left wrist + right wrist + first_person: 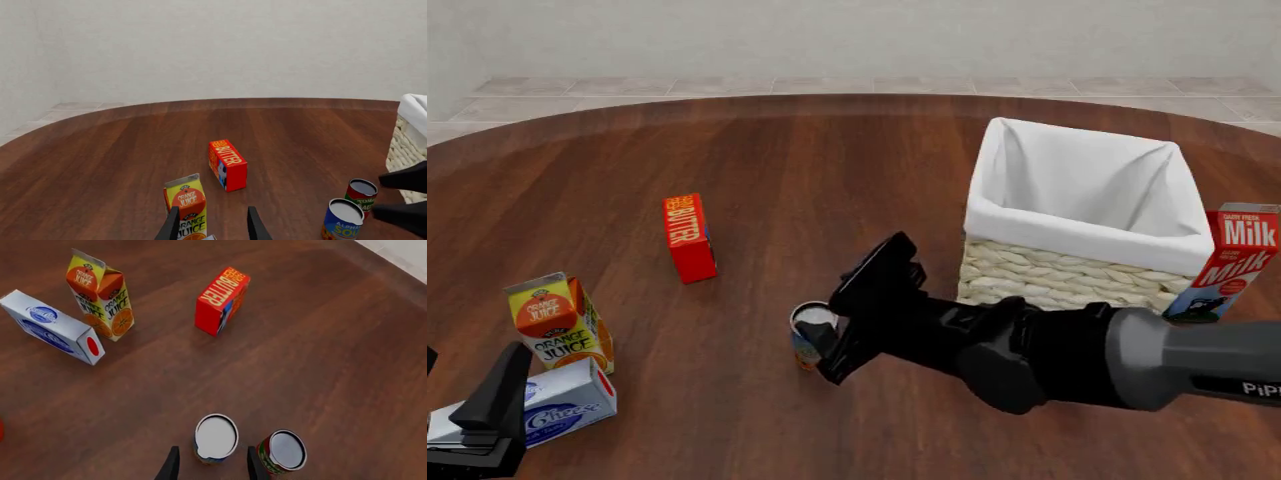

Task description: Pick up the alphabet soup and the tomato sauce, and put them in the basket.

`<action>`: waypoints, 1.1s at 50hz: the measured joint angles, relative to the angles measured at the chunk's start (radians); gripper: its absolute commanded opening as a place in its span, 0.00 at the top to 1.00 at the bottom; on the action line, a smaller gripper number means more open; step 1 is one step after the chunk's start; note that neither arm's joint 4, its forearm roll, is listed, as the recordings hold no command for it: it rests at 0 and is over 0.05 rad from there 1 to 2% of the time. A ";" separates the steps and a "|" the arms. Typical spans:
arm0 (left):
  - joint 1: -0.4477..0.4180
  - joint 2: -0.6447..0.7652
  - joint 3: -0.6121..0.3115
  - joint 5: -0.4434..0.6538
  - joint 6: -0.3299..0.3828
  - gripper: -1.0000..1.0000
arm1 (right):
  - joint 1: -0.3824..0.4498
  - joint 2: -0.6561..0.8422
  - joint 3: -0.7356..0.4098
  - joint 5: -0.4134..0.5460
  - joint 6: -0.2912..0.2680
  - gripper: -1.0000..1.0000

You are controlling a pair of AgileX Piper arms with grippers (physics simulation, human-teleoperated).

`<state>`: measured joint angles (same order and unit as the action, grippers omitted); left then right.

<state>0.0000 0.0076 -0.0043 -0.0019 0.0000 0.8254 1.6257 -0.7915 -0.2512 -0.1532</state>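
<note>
On the table's near-left corner the left pincer [487, 415] sits spread apart beside the juice carton [558, 320]. Mid-table, the right pincer [210, 466] hangs spread by the soup [215, 437], sauce [283, 451] right next to it. Basket [1068, 270] stands further right.

Simulated room: wooden table [761, 150], tiled floor [587, 88].

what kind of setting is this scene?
Likely a simulated kitchen or dining tabletop: a round dark wooden table with grocery items, such as an orange juice carton and a red butter box, beside a pale wicker basket with white cloth lining, against a plain white wall and tiled floor.
</note>
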 measured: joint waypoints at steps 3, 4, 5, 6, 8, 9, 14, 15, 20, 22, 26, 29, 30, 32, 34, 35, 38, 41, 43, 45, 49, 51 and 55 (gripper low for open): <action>0.000 0.000 0.000 0.000 0.000 0.00 | -0.003 0.011 -0.002 -0.003 0.001 0.00; 0.000 0.000 0.000 0.000 0.000 0.00 | -0.004 0.015 -0.003 -0.004 0.002 0.00; 0.000 0.000 0.000 0.000 0.000 0.00 | -0.005 0.018 -0.003 -0.005 0.002 0.00; 0.000 0.000 0.000 0.000 0.000 0.00 | -0.006 0.022 -0.003 -0.006 0.003 0.00; 0.000 0.000 0.000 0.000 0.000 0.00 | -0.008 0.029 -0.004 -0.008 0.004 0.00; 0.000 0.000 0.000 0.000 0.000 0.00 | -0.008 0.032 -0.004 -0.010 0.004 0.00; 0.000 0.000 0.000 0.000 0.000 0.00 | -0.010 0.047 -0.004 -0.016 0.006 0.00; 0.000 0.000 0.000 0.000 0.000 0.00 | -0.011 0.050 -0.004 -0.018 0.007 0.00; 0.000 0.000 0.000 0.000 0.000 0.00 | -0.011 0.065 -0.002 -0.027 0.010 0.00; 0.000 0.000 0.000 0.000 0.000 0.00 | -0.011 0.070 -0.001 -0.030 0.011 0.00; 0.000 0.000 0.000 0.000 0.000 0.00 | -0.013 0.081 -0.001 -0.035 0.012 0.00; 0.000 0.000 0.000 0.000 0.000 0.00 | -0.013 0.088 -0.001 -0.039 0.012 0.00; 0.000 0.000 0.000 0.000 0.000 0.00 | -0.014 0.091 -0.001 -0.041 0.012 0.00; 0.000 0.000 0.000 0.000 0.000 0.00 | -0.014 0.096 -0.002 -0.043 0.012 0.00; 0.000 0.000 0.000 0.000 0.000 0.00 | -0.015 0.101 -0.002 -0.046 0.013 0.00; 0.000 0.000 0.000 0.000 0.000 0.00 | -0.016 0.104 -0.002 -0.047 0.012 0.00; 0.000 0.000 0.000 0.000 0.000 0.00 | -0.017 0.111 -0.002 -0.051 0.012 0.00; 0.000 0.000 0.000 0.000 0.000 0.00 | -0.018 0.119 -0.002 -0.055 0.011 0.00; 0.000 0.000 0.000 0.000 0.000 0.00 | -0.018 0.125 -0.002 -0.058 0.011 0.00; 0.000 0.000 0.000 0.000 0.000 0.00 | -0.019 0.131 -0.003 -0.061 0.011 0.00; 0.000 0.000 0.000 0.000 0.000 0.00 | -0.020 0.143 -0.004 -0.067 0.011 0.00; 0.000 0.000 0.000 0.000 0.000 0.00 | -0.020 0.148 -0.004 -0.069 0.011 0.00; 0.000 0.000 0.000 0.000 0.000 0.00 | -0.020 0.159 -0.006 -0.074 0.012 0.00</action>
<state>0.0000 0.0077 -0.0043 -0.0019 0.0000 0.8050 1.7842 -0.7972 -0.3255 -0.1417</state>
